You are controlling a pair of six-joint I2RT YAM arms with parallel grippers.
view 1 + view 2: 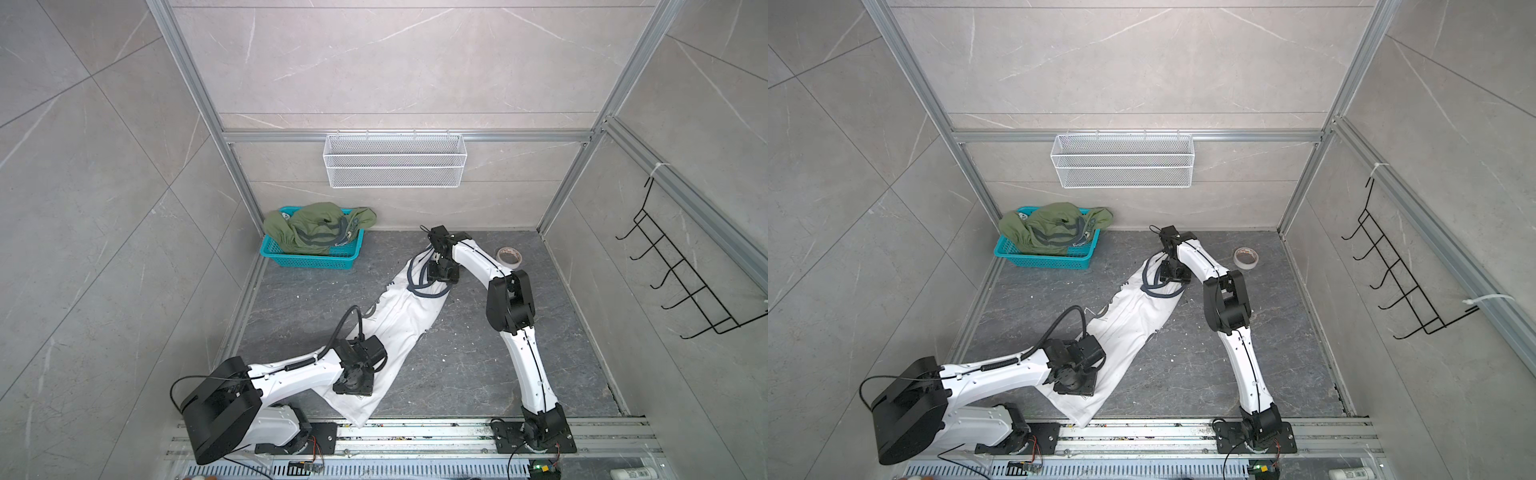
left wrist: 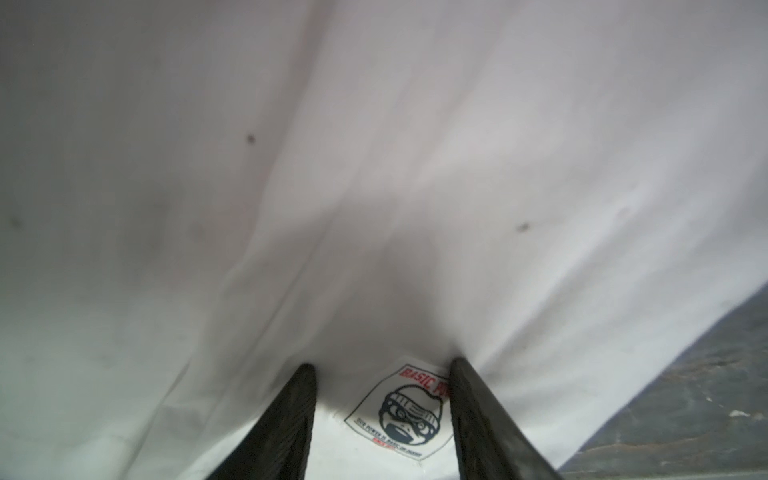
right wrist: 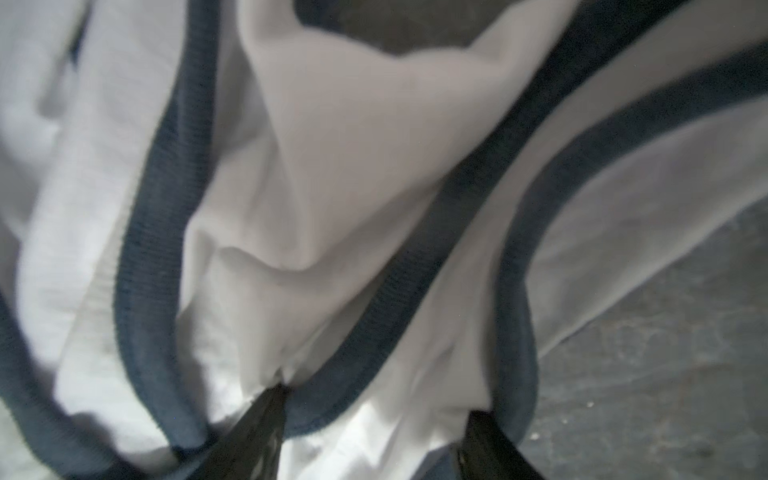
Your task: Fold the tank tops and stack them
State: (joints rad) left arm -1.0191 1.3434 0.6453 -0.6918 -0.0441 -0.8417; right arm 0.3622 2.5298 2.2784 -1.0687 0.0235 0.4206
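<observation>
Far to the left, by the back wall, the olive tank top (image 1: pixel 316 228) was seen heaped in the teal basket (image 1: pixel 307 262), one fold spilling over the rim, touched by neither arm. Nearer, the left gripper (image 2: pixel 381 365) was found planted on the hem end of the white tank top (image 1: pixel 395 316). Its jaws were held apart and a fingertip was pressed into the cloth on either side of a printed label (image 2: pixel 401 415); nothing was pinched between them. The white top was stretched long and narrow across the dark table (image 1: pixel 478 365), slanting from the front rail up toward the right. At its far end the right gripper (image 3: pixel 376 401) was set among the shoulder straps. Its jaws were apart astride the navy trim (image 3: pixel 145 249), with loose cloth bunched between them but no clamp seen. A tape roll (image 1: pixel 510 257) was spotted just beyond that arm.

Trouble could be expected here. Should only the trim or one layer be caught at the straps, the fold would likely be dragged askew. The hem, pinned by pressure alone, could be slipped free by any pull. The corner at the rail might be snagged.
</observation>
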